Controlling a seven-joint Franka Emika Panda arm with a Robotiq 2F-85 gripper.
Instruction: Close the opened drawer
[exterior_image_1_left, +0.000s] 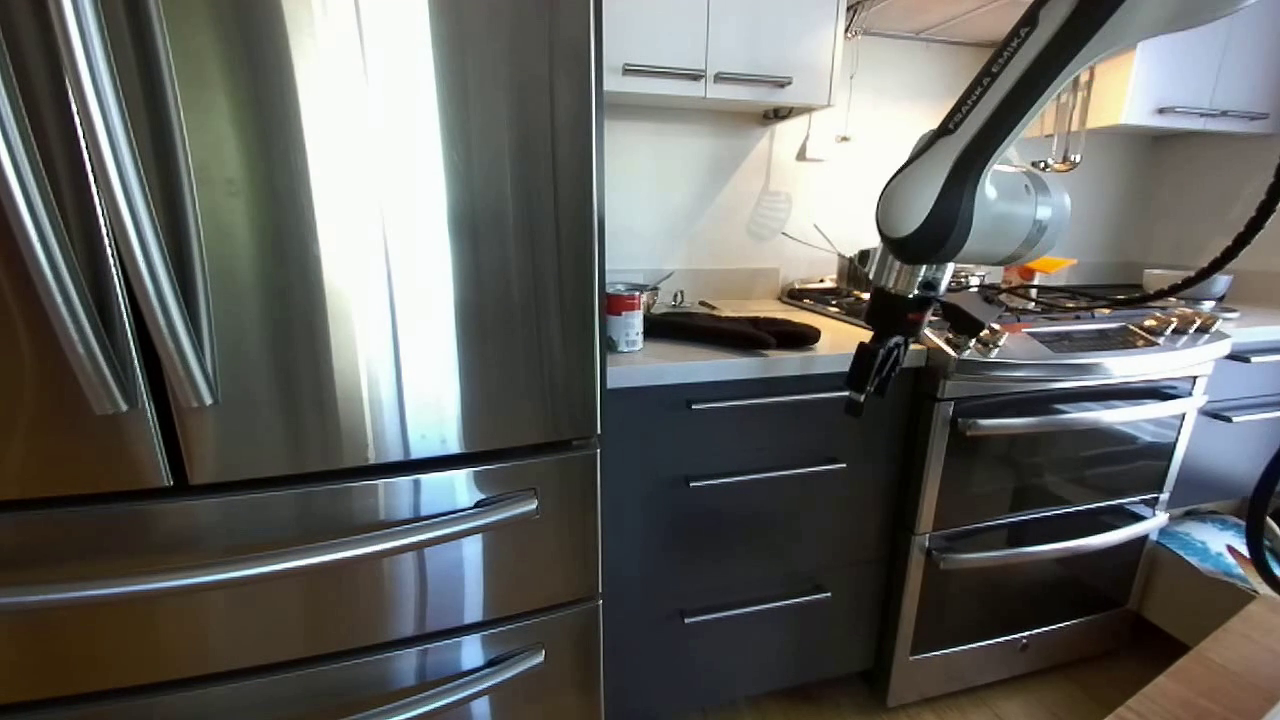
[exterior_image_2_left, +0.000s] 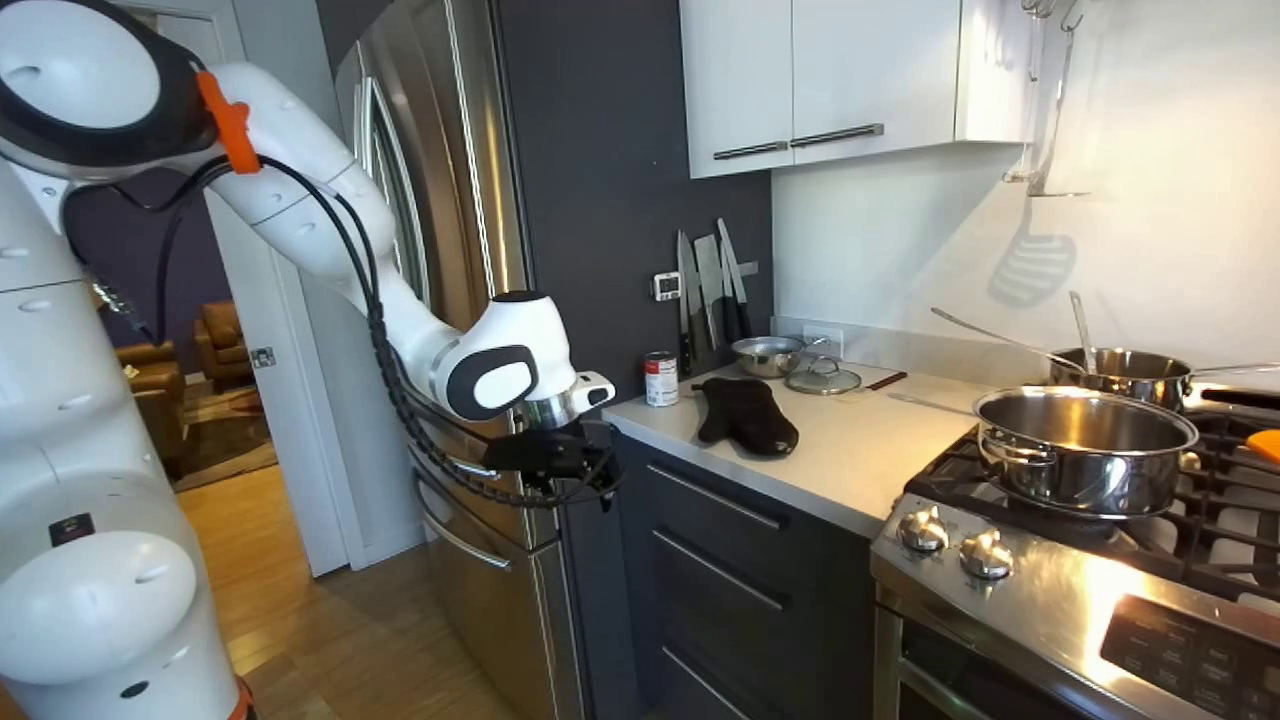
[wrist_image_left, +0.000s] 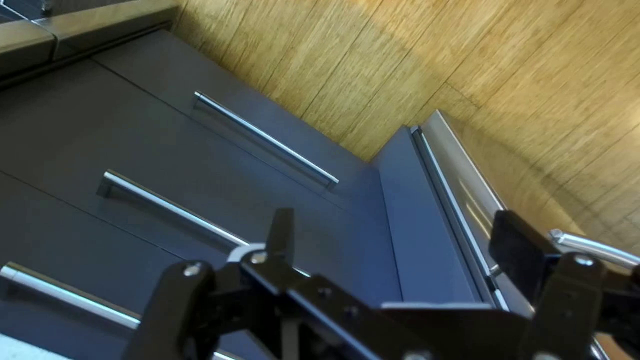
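Observation:
A dark grey cabinet has a shallower top drawer front (exterior_image_1_left: 750, 430) and deep fronts below it, a middle one (exterior_image_1_left: 750, 530) and a bottom one (exterior_image_1_left: 750, 650), each with a long steel bar handle. All fronts look flush; no pale wood box side shows. I cannot tell which deep front is the task's drawer. The middle front (wrist_image_left: 150, 150) and bottom front (wrist_image_left: 165, 65) also show in the wrist view. My gripper (exterior_image_1_left: 868, 385) hangs in front of the cabinet near the counter edge. In the wrist view its fingers (wrist_image_left: 395, 220) are wide apart with nothing between them.
A steel fridge (exterior_image_1_left: 300, 250) stands beside the cabinet, and a steel double oven (exterior_image_1_left: 1050, 480) is on its other side. The counter (exterior_image_2_left: 850, 430) holds a can (exterior_image_2_left: 661, 380), a black oven mitt (exterior_image_2_left: 748, 418) and a lid. Pots (exterior_image_2_left: 1085, 460) stand on the stove.

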